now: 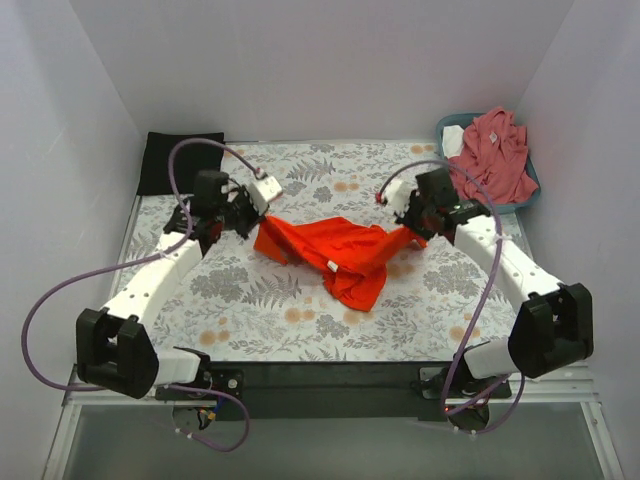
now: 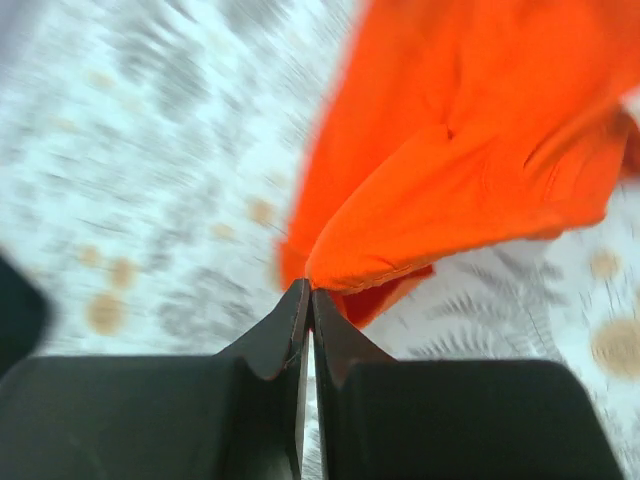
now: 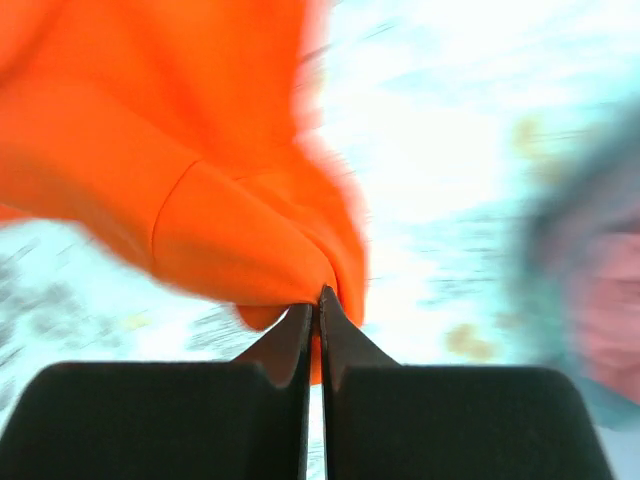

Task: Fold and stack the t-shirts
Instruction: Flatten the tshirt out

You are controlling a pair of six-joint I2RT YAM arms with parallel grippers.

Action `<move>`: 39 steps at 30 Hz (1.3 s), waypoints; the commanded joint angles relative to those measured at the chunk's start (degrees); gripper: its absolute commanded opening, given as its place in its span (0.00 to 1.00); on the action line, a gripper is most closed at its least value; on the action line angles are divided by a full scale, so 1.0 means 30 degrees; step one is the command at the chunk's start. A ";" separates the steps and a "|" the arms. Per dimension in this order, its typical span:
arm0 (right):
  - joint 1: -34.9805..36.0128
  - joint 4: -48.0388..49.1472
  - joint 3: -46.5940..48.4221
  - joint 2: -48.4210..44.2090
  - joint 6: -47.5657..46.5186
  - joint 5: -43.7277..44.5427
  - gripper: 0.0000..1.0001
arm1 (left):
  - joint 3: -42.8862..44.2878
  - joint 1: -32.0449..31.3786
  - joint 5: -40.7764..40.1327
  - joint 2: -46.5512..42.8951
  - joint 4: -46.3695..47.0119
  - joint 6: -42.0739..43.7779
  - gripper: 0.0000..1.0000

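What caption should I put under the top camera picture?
The left gripper and right gripper pinch opposite ends of the orange t-shirt on the flowery table.

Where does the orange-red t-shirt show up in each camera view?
Top external: orange-red t-shirt in the middle of the floral table covering.
Left wrist: orange-red t-shirt at upper right, its edge pinched in the left gripper.
Right wrist: orange-red t-shirt at upper left, pinched in the right gripper.
Shared landmark: the floral table covering, blurred in both wrist views.
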 commanded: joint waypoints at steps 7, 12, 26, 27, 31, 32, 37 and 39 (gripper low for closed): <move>-0.2622 0.0619 1.0395 -0.2226 -0.0792 0.1090 0.01 | 0.7720 0.1196 -0.1420 -0.1451 0.1108 -0.6444 0.00; -0.2651 0.1322 1.2659 -0.4743 -0.0413 0.3139 0.01 | 0.8720 0.1225 -0.3386 -0.5021 0.1987 -0.7240 0.00; -0.2651 0.3018 1.8142 -0.8821 -0.0936 0.4933 0.01 | 1.2406 0.1518 -0.4211 -0.9805 0.0233 -0.8762 0.00; -0.2622 0.3457 1.7212 -0.8675 -0.1461 0.4872 0.01 | 1.2614 0.1518 -0.4471 -0.9572 -0.0088 -0.8967 0.00; -0.2622 0.7525 1.3816 -0.7392 -0.3163 0.4521 0.01 | 1.2706 0.1518 -0.5700 -0.8137 -0.1611 -0.9611 0.00; -0.2651 0.8607 1.3456 -0.6833 -0.3398 0.4346 0.01 | 1.2269 0.1518 -0.6110 -0.7409 -0.1933 -0.9642 0.00; -0.2622 1.0754 1.1875 -0.2037 -0.3489 0.2649 0.01 | 0.8963 0.1518 -0.8341 -0.5470 -0.2788 -0.9468 0.00; -0.2622 1.1660 1.1491 -0.0449 -0.3284 0.1476 0.01 | 0.6656 0.1518 -0.8399 -0.4768 -0.2350 -0.9379 0.00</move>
